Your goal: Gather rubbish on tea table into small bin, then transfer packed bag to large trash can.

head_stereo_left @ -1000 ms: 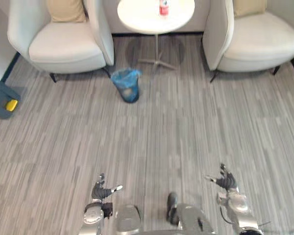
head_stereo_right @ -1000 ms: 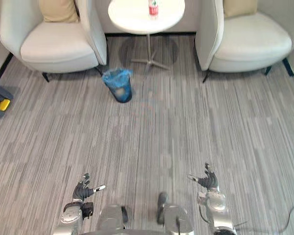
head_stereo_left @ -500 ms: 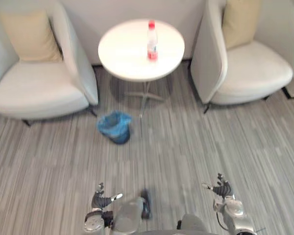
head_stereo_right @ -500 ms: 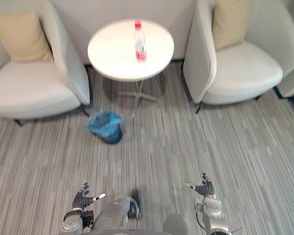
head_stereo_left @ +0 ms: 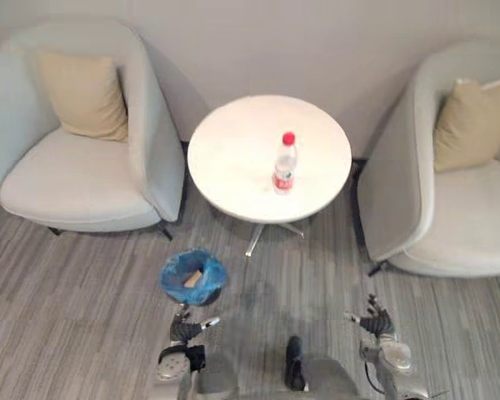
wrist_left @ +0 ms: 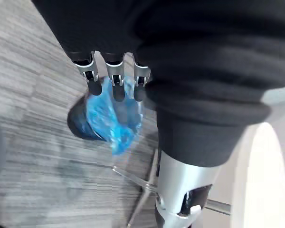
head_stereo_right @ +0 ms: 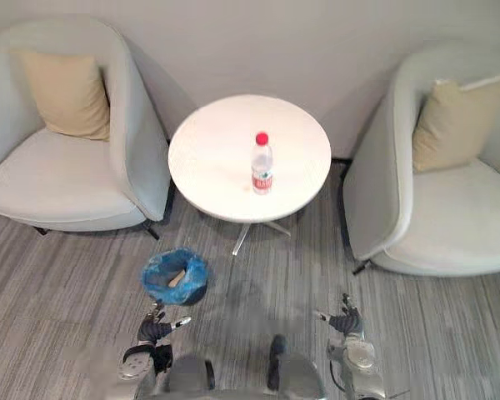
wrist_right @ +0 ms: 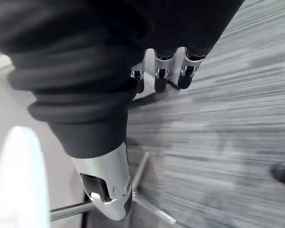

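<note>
the left robot hand (head_stereo_left: 183, 327) hangs low over the floor (head_stereo_left: 67, 333), its fingers (wrist_left: 115, 81) straight and loosely spread, thumb out to the side, holding nothing. the right robot hand (head_stereo_left: 375, 322) hangs at the same height on the other side, likewise open-fingered and empty. both are well apart from the counter (head_stereo_left: 233, 150) and touch nothing.

just ahead of the left robot hand the small bin (head_stereo_left: 168, 279) stands on the floor, off the counter's near-left edge. a blue bag (head_stereo_left: 207, 287) lines it and folds over its rim, and a pale tan scrap (head_stereo_left: 193, 277) lies inside. the bottle (head_stereo_left: 284, 164), clear with a red cap and red label, stands upright on the counter, a little right of its middle and toward the near edge.

the counter is round and white, on a thin metal foot (head_stereo_left: 271, 229). the floor is grey striped carpet, and a plain pale wall (head_stereo_left: 275, 42) runs behind. a left armchair (head_stereo_left: 75, 179) and a right armchair (head_stereo_left: 458, 233), both pale, flank the counter, each with a tan cushion (head_stereo_left: 75, 96) against its back.

the eye views look down into the bin's open mouth and take in the bottle and both chairs. the left wrist view sees the bin from the side, a dark wall under the crumpled blue bag, with the counter's splayed metal legs and white edge beyond. the right wrist view shows carpet, those legs and the counter's white edge.
</note>
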